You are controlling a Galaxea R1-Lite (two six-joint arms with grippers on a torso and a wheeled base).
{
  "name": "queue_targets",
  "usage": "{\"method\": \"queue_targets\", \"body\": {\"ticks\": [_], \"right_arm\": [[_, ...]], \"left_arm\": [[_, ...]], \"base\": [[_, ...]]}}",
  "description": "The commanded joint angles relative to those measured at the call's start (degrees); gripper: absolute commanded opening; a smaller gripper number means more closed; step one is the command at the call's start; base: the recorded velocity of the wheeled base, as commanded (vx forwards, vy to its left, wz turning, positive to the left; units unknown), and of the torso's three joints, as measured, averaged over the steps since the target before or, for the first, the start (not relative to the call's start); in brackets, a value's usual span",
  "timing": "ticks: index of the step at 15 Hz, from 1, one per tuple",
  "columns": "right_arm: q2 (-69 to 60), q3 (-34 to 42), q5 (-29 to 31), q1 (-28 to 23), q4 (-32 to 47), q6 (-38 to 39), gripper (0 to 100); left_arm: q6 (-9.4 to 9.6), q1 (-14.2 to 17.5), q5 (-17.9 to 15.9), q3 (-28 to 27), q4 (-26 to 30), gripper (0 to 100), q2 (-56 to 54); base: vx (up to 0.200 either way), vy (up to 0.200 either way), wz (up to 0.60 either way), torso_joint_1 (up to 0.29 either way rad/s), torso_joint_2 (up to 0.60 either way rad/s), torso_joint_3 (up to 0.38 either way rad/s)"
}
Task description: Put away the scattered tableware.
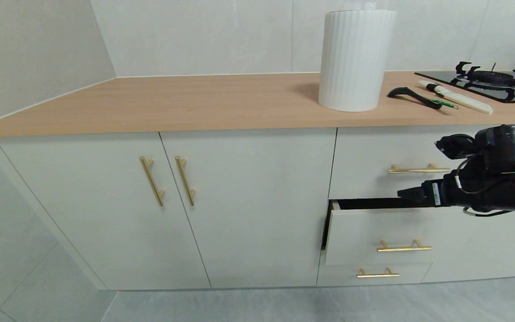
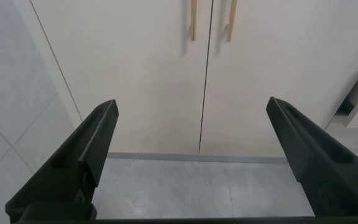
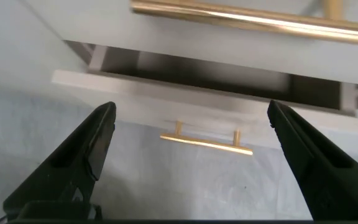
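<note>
The robot's black right arm (image 1: pixel 499 197) extends level across its front, a bulky wrist housing riding on top. Its black two-fingered right gripper (image 3: pixel 190 107) is spread wide. The matching black left gripper (image 2: pixel 191 104) sits low and level, its fingers (image 2: pixel 92 143) likewise parted wide.
</note>
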State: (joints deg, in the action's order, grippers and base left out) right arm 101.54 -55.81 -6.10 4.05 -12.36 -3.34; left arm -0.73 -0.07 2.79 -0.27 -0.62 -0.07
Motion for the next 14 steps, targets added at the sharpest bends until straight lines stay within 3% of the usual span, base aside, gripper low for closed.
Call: {"method": "queue_targets", "body": {"ticks": [1,6,14], "right_arm": [[9.21,-4.22,0.38,0.26,0.5,0.0,100],[16.41,-6.59,3.11,-0.18,-7.06,0.09,100],[18.52,-7.82,5.92,-0.27,-6.01,0.09,100]], "left_arm": [[-0.06,-0.01,0.11,0.0,-0.08,100,0.07],[-0.06,-0.01,0.02,0.0,-0.08,100,0.07],[-0.06,-0.01,0.02,0.0,-0.08,100,0.07]], "base": [[0.0,0.0,0.0,0.0,0.0,0.0],[0.0,0.0,0.0,0.0,0.0,0.0],[0.0,0.0,0.0,0.0,0.0,0.0]]}}
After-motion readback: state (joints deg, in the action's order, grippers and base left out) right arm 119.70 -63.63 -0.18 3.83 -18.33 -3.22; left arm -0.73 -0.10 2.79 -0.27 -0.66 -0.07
